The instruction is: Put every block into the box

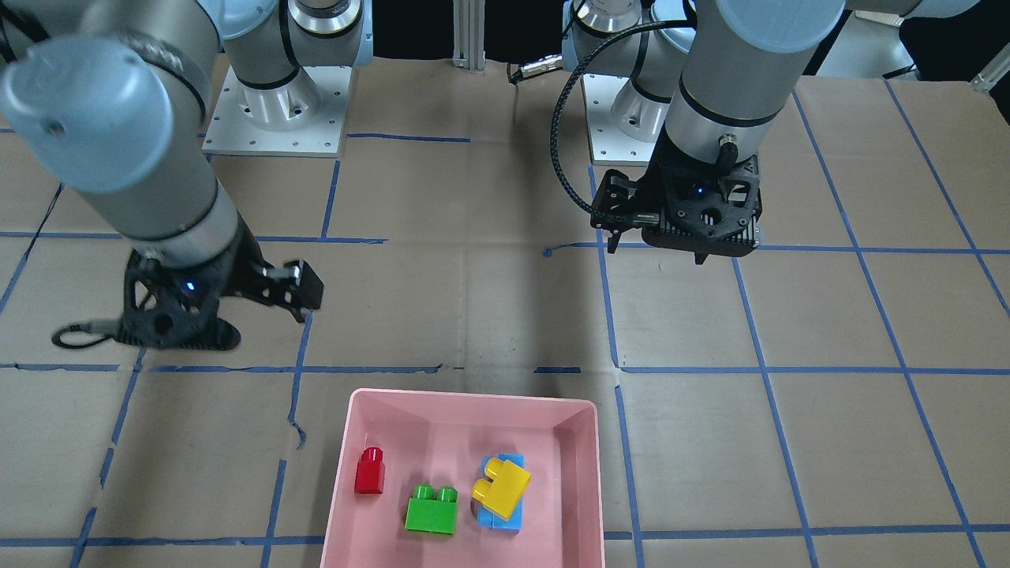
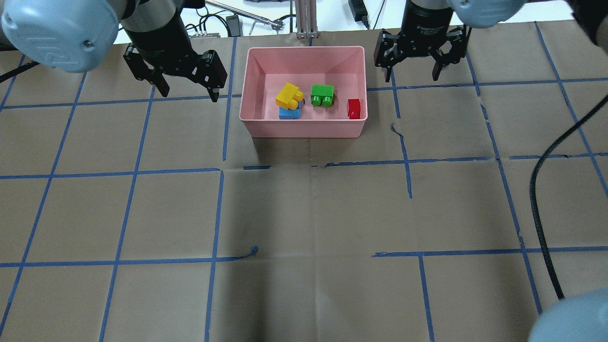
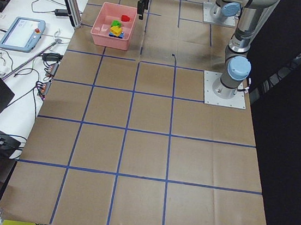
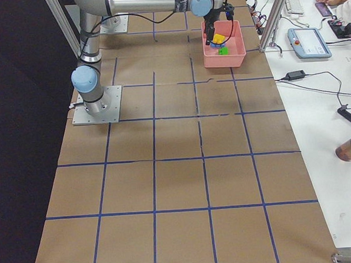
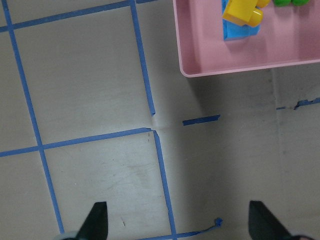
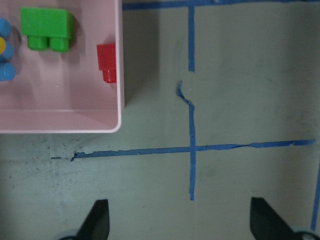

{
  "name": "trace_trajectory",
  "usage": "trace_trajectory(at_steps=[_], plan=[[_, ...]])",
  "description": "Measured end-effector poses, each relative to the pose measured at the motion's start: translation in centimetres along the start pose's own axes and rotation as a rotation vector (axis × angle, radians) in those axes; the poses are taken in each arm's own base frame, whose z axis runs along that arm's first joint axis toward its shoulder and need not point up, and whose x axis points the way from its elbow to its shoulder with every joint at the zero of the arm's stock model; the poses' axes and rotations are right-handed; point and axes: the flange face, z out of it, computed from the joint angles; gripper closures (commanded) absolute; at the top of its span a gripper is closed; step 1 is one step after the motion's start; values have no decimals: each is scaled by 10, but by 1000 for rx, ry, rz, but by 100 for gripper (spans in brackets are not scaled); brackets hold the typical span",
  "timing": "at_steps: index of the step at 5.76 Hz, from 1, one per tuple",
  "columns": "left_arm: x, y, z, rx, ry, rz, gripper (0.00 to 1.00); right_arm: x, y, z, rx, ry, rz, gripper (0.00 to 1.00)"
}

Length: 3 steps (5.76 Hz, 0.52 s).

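The pink box [image 2: 304, 127] stands at the table's far middle. In it lie the yellow block [image 2: 288, 95] tilted on the blue block [image 2: 289, 113], the green block [image 2: 322, 94] and the red block [image 2: 354, 108] by the right wall. My left gripper [image 2: 189, 90] hangs open and empty to the left of the box. My right gripper [image 2: 412, 73] hangs open and empty to its right. In the left wrist view the box corner [image 5: 235, 67] holds the yellow block [image 5: 242, 11] and the blue block [image 5: 240, 30]. The right wrist view shows the green block [image 6: 45, 27] and the red block [image 6: 106, 60].
The brown paper table cover carries a grid of blue tape [image 2: 218, 209]. A black cable [image 2: 536, 199] hangs over the table's right side. Desks with pendants and cables [image 3: 23, 31] lie beyond the far edge.
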Motion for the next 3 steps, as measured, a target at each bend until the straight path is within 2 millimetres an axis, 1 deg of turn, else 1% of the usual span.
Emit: trace_trajectory(at_steps=[1,2,3], plan=[[-3,4,-3,-3,-1,-8,0,20,42,-18,0,-2,11,0],[-7,6,-6,-4,-1,-16,0,28,66,-30,-17,-5,25,0],[-8,8,-7,-4,0,-19,0,30,74,-36,-32,-8,33,0]])
